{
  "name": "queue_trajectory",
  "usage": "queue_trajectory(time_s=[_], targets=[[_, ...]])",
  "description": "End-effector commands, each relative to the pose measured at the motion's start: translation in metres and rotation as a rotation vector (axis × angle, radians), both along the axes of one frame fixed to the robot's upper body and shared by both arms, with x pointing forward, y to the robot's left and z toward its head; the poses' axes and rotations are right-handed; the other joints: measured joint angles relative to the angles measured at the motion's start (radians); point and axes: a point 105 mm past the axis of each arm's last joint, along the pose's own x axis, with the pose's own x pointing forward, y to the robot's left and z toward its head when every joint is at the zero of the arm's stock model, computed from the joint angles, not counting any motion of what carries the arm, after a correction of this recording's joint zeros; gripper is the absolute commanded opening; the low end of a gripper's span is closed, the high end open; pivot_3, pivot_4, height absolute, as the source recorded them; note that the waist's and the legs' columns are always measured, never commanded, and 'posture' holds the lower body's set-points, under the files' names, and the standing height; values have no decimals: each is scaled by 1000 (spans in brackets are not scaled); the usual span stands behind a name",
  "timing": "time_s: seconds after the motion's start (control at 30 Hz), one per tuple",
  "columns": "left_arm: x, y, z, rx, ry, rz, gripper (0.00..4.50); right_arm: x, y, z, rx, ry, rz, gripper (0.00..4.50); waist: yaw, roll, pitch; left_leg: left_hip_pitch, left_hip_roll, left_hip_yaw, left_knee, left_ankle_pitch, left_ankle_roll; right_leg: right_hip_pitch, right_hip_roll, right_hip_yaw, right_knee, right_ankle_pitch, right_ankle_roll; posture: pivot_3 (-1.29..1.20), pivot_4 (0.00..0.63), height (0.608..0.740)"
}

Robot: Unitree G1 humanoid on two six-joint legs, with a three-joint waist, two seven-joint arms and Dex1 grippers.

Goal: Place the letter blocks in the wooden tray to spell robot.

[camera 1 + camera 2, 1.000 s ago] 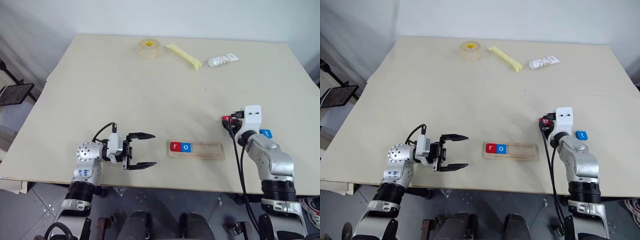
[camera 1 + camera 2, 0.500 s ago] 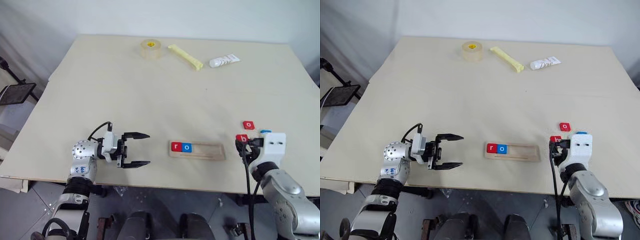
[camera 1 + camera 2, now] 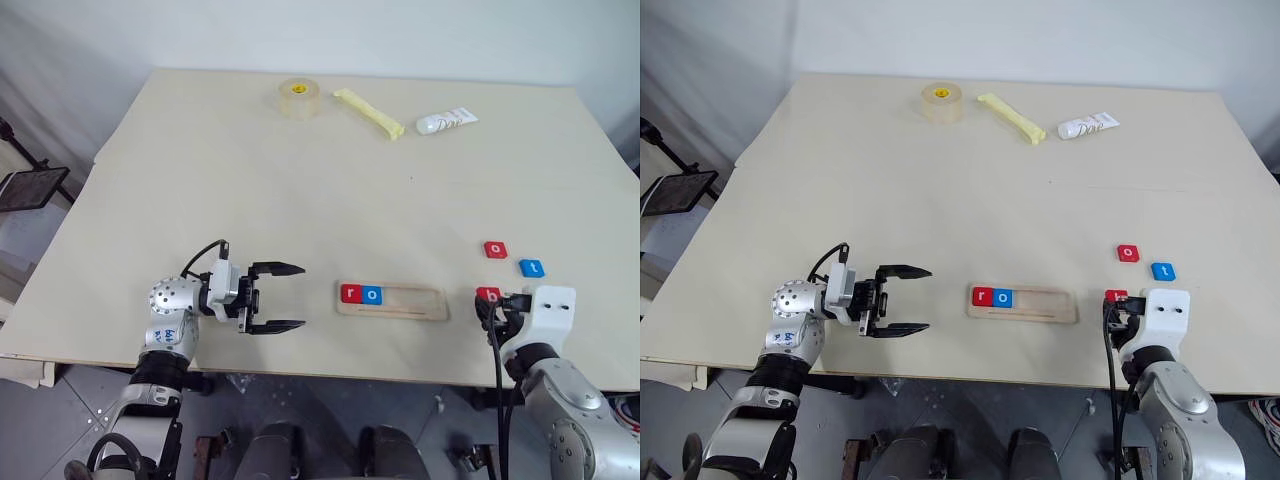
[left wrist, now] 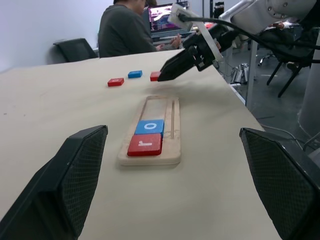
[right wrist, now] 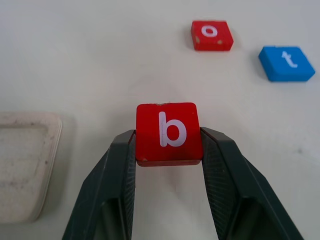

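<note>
Red "b" block (image 5: pixel 169 132) pinched in right gripper (image 5: pixel 168 150) | left gripper (image 3: pixel 285 297) spread wide, empty | wooden tray (image 3: pixel 392 300) holds "r", "o" | risk: shallow edge grip lets the tile slip or tilt at the slot rim

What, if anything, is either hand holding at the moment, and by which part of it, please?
The right hand holds the red b block, its fingers pinching the block's two opposite side edges. The left hand is open and holds nothing.
</note>
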Motion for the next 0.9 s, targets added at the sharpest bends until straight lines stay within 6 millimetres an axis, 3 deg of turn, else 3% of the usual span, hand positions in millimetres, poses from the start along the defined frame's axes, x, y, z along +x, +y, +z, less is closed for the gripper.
queue_trajectory(time_s=[0.03,0.2,0.3,0.4,0.53,0.7,0.9], targets=[[-3,0,5,-3,-22,-4,4500,-1,-3,6,-6,-42,-17,2879,-1,0,0,0,0,0,0,0,0,0,0,0,0,0,0,0,150,740],[-3,0,5,-5,-23,-2,4500,-6,1,15,-51,-60,63,4470,-1,0,0,0,0,0,0,0,0,0,0,0,0,0,0,0,150,740],[-4,-1,4,-7,-19,-2,4500,-12,1,23,-131,-38,198,4470,2,0,0,0,0,0,0,0,0,0,0,1,0,0,0,0,150,740],[-3,-1,4,-7,-17,-5,4500,-15,-8,32,-304,53,425,4470,2,0,0,0,-1,1,0,0,1,2,0,1,-3,0,0,0,150,740],[-3,-2,3,-8,-17,-8,4500,-12,-18,41,-404,142,621,4470,3,0,0,0,1,1,1,0,1,3,0,0,-5,0,0,0,150,740],[-4,-3,2,-11,-19,-8,4500,2,-31,46,-537,262,847,4470,2,-1,1,0,0,2,1,0,1,4,0,-1,-7,0,0,0,150,740],[-9,-2,1,-17,-23,8,4500,22,-40,38,-602,363,1002,4470,1,-1,1,-1,1,0,1,0,1,4,-1,-3,-7,0,0,0,150,740]])
